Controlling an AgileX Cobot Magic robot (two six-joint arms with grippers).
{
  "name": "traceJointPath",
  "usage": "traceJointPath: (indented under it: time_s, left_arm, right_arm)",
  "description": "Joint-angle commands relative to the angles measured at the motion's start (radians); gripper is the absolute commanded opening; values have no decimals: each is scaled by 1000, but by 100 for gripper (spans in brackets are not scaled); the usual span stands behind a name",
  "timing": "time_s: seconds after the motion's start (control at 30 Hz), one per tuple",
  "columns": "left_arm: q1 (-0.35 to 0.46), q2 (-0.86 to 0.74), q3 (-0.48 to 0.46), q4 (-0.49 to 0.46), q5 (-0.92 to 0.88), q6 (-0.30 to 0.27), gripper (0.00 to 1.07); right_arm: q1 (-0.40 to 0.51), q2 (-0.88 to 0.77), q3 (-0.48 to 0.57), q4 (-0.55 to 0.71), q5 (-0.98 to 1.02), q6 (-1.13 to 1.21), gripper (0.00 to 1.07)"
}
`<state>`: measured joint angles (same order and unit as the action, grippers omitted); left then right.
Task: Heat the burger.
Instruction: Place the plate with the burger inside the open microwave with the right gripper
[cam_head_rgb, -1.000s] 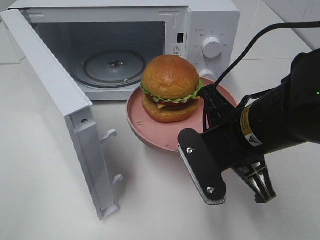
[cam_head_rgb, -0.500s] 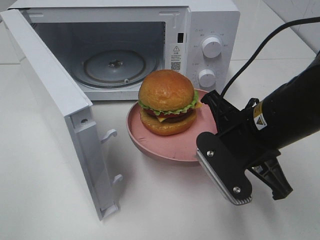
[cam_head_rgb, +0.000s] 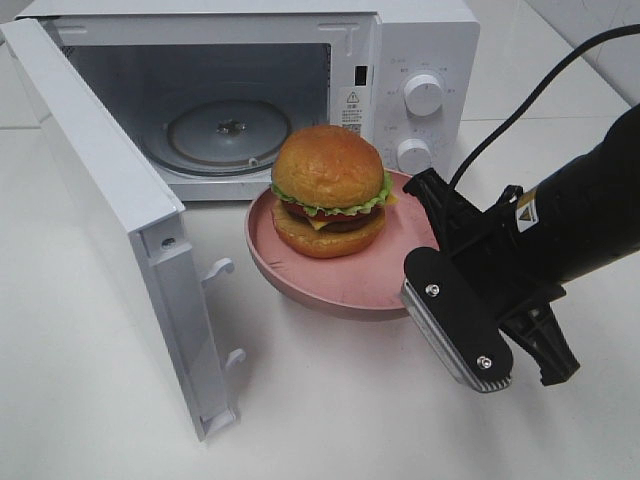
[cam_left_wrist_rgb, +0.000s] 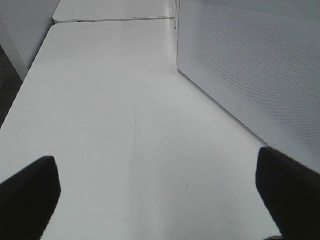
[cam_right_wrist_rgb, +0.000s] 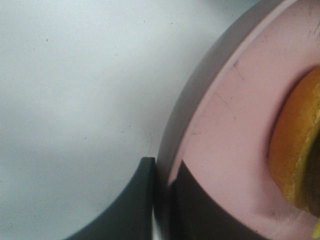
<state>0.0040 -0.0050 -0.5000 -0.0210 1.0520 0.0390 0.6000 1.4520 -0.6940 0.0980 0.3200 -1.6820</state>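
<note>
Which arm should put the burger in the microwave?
Right: the right gripper is shut on the plate rim, burger aboard, open microwave just ahead. The left gripper hangs open over the table, holding nothing.

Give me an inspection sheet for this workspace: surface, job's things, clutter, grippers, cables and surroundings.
Surface: white table, no spills seen.
Job's things: burger on pink plate before the microwave; door open, turntable bare.
Clutter: nothing seen.
Grippers: right gripper shut on the plate's rim; left gripper open, holding nothing.
Cables: black cable leaves the right arm toward the far edge.
Surroundings: grey panels beside the table, a bit of dark floor past its edge.
</note>
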Motion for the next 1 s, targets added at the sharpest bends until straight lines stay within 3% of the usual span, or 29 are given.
traceJointPath:
  time_s: [0.03, 1.0]
  left_arm:
    - [-2, -22, 3, -4, -14, -2, 100]
    - [-2, -22, 3, -4, -14, -2, 100]
  right_arm:
    - [-1, -8, -11, 10, -57, -21, 0]
    - [32, 57, -144, 13, -72, -36, 0]
